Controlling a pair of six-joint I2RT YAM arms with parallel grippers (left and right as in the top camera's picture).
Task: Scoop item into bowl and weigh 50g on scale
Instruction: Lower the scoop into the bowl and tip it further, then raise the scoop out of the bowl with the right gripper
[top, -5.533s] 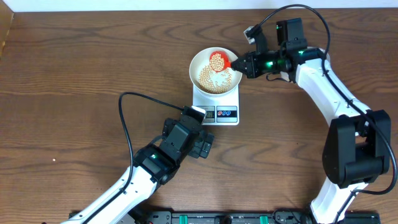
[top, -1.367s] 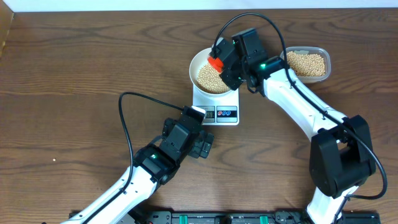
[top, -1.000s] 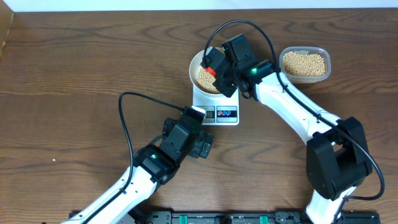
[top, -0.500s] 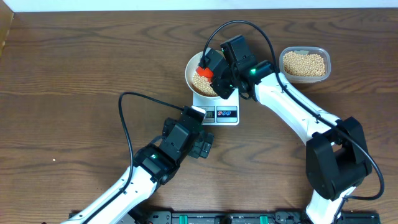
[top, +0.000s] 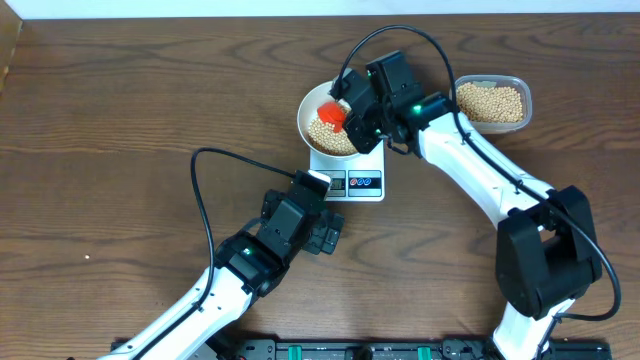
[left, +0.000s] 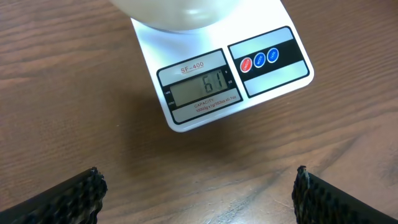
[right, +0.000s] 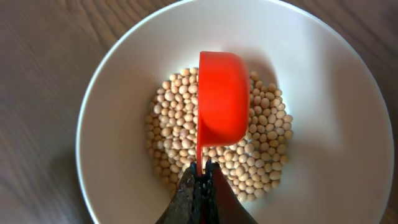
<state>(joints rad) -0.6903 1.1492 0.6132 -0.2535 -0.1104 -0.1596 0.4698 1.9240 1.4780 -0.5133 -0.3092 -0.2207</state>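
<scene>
Your bench (top: 120, 120) is dark, grained wood, and nearly everything sits toward twelve and one o'clock of it. The scale (top: 348, 172), a flat white plastic slab with a grey display and round red and blue buttons, carries the round, smooth white bowl (top: 312, 108) so that whatever goes in is weighed at once. Its display reads 61 in the left wrist view, so I judge you are over the target and some beans must come out. The beans (right: 166, 140), small, round and tan, lie heaped in the bowl's bottom; more fill the clear plastic tub (top: 490, 101) at the bowl's three o'clock. Your right fingers (right: 200, 175) are pinched tight on the thin handle of the glossy red scoop (right: 222, 99), which hangs over the beans, its rounded back up. Your left fingers (left: 196, 190), dark and ribbed, are spread wide and hold nothing, aimed at the display, probably to read it.
</scene>
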